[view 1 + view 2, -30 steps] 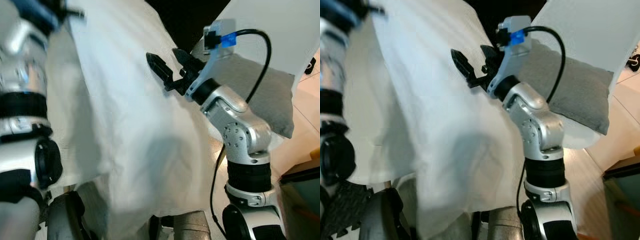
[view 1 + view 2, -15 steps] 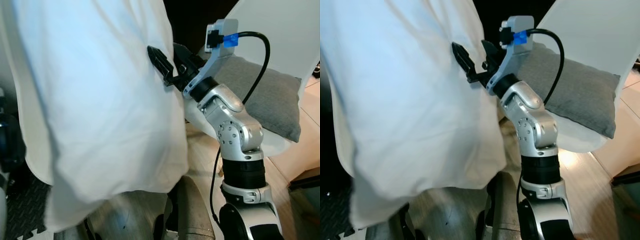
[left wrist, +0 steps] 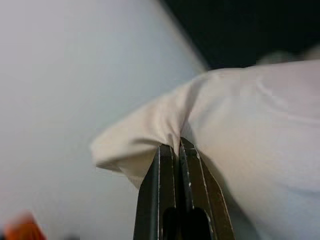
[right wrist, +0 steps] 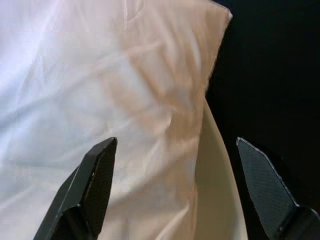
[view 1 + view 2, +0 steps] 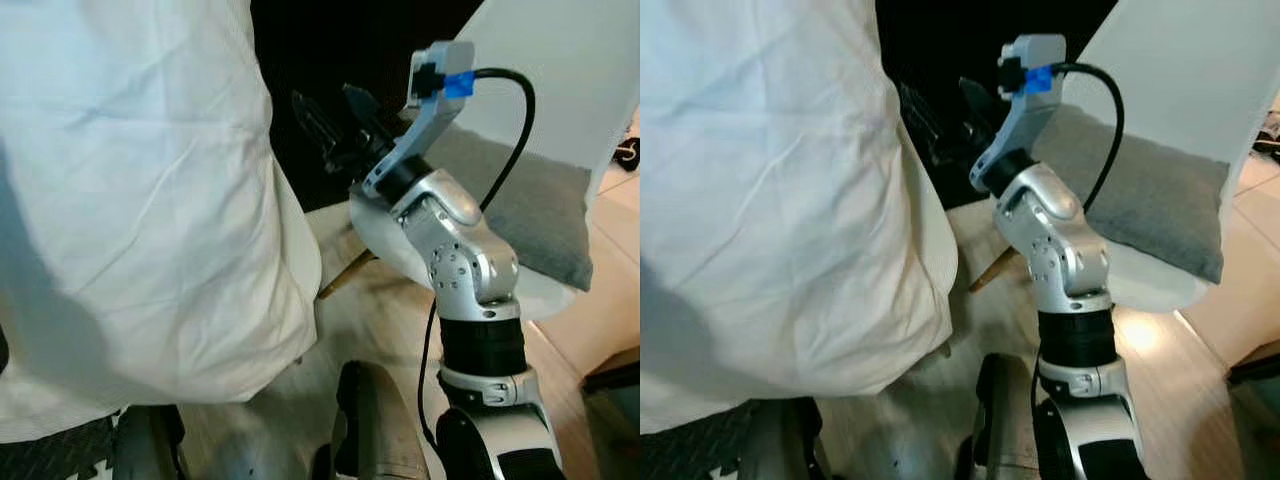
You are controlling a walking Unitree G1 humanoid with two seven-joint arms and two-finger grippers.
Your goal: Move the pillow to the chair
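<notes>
A big white pillow [image 5: 130,210] hangs in the air on my left side and covers most of that half of the eye views. In the left wrist view my left gripper [image 3: 178,148] is shut on a corner fold of the pillow [image 3: 150,130]. My right gripper [image 5: 335,115] is raised in the middle, open, a little to the right of the pillow's edge and apart from it. Its fingers [image 4: 95,175] stand wide apart in the right wrist view, with the pillow [image 4: 100,100] ahead of them. The white chair [image 5: 545,290] with a grey cushion [image 5: 530,210] stands at the right.
A dark opening [image 5: 340,50] lies behind the right gripper. The white chair back [image 5: 560,70] rises at the upper right. A wooden chair leg [image 5: 345,275] slants over the light floor [image 5: 390,330]. My own legs [image 5: 370,430] show below.
The pillow has swung to the left and away from the right gripper, which was against its side before. The dark gap and floor between pillow and chair have come into sight.
</notes>
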